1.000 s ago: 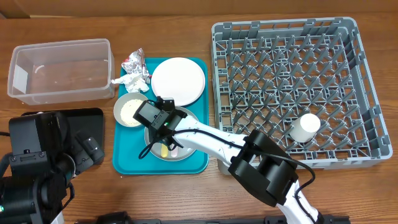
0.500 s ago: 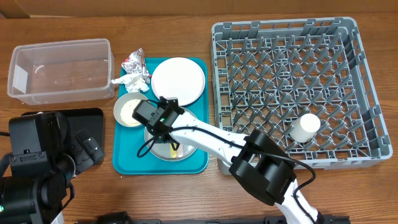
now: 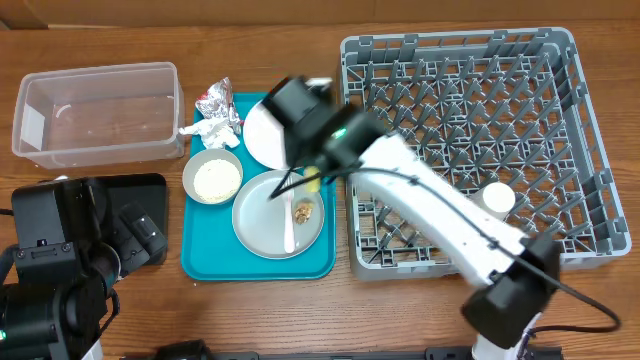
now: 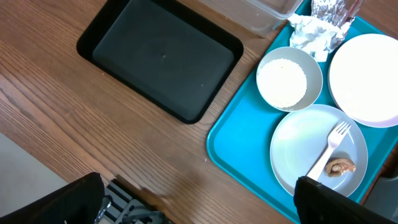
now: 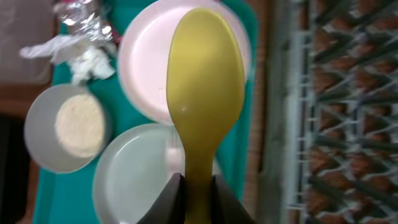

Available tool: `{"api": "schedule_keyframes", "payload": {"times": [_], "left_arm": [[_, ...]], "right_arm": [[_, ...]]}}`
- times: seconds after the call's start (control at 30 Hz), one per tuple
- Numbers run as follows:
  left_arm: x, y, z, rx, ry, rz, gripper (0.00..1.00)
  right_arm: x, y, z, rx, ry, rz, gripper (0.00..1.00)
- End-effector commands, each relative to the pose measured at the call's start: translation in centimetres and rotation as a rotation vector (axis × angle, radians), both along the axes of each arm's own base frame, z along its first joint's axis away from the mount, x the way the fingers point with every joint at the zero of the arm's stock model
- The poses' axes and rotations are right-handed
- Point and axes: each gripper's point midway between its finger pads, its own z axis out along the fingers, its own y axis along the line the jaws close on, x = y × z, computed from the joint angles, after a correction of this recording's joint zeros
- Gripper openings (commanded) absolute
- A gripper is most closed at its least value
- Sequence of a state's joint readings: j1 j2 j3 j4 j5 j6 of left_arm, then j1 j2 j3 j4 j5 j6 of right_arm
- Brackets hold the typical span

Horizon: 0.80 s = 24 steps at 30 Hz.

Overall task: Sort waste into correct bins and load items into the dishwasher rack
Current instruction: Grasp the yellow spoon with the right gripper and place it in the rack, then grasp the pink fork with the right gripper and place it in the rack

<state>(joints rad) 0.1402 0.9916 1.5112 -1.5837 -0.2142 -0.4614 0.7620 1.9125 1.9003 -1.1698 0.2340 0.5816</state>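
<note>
My right gripper is shut on the pale yellow spoon and holds it in the air above the white plate, near the rack's left edge. The grey plate holds the fork and the brown scrap. The grey bowl holds the rice heap. The foil wrapper and tissue lie at the teal tray's top left corner. The white cup lies in the grey rack. My left gripper is open and empty over bare wood.
The clear tub stands at the back left. The black tray lies in front of it, partly under my left arm in the overhead view. The teal tray carries the plates and bowl, close to the rack's left wall.
My right gripper has lifted the yellow spoon off the grey plate and swung up and right towards the rack. The fork and scrap now show. The left arm has not moved.
</note>
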Motion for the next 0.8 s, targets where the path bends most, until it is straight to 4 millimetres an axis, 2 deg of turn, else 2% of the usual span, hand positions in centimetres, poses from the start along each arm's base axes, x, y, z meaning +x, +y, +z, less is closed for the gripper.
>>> {"api": "schedule_keyframes", "payload": {"times": [0.0,0.1,0.2,0.27,0.3,0.43,0.47,0.53,0.57,0.6,0.67,0.7,0.77], "left_arm": [[0.0,0.3,-0.1,0.013,0.006,0.010,1.00],[0.0,0.3,-0.1,0.013,0.006,0.010,1.00],[0.0,0.3,-0.1,0.013,0.006,0.010,1.00],[0.0,0.3,-0.1,0.013,0.006,0.010,1.00],[0.0,0.3,-0.1,0.013,0.006,0.010,1.00],[0.0,0.3,-0.1,0.013,0.006,0.010,1.00],[0.0,0.3,-0.1,0.013,0.006,0.010,1.00],[0.0,0.3,-0.1,0.013,0.006,0.010,1.00],[0.0,0.4,-0.1,0.013,0.006,0.010,1.00],[0.0,0.3,-0.1,0.013,0.006,0.010,1.00],[0.0,0.3,-0.1,0.013,0.006,0.010,1.00],[0.0,0.3,-0.1,0.013,0.006,0.010,1.00],[0.0,0.3,-0.1,0.013,0.006,0.010,1.00]], "right_arm": [[3.5,-5.2,0.9,-0.050,-0.021,0.009,0.12],[5.1,-8.0,-1.2,-0.087,0.026,-0.015,0.12],[5.9,-9.7,-3.3,-0.112,0.064,-0.021,0.12],[6.1,-9.6,-4.6,-0.096,0.094,0.033,0.13],[5.8,-9.0,-6.0,-0.071,0.132,0.086,0.17],[5.4,-8.3,-8.3,-0.087,0.161,0.104,0.18],[5.2,-8.1,-8.9,-0.092,0.170,0.110,0.40],[5.2,-7.9,-8.3,-0.083,0.162,0.106,0.54],[5.0,-7.7,-6.7,-0.057,0.145,0.088,0.64],[4.5,-6.4,-4.5,0.004,0.118,0.109,0.66],[3.0,-3.7,-1.4,0.094,0.077,0.161,0.66],[2.1,-2.4,-0.7,0.111,0.065,0.175,0.66],[0.3,0.3,-0.6,0.137,0.074,0.195,0.62]]}}
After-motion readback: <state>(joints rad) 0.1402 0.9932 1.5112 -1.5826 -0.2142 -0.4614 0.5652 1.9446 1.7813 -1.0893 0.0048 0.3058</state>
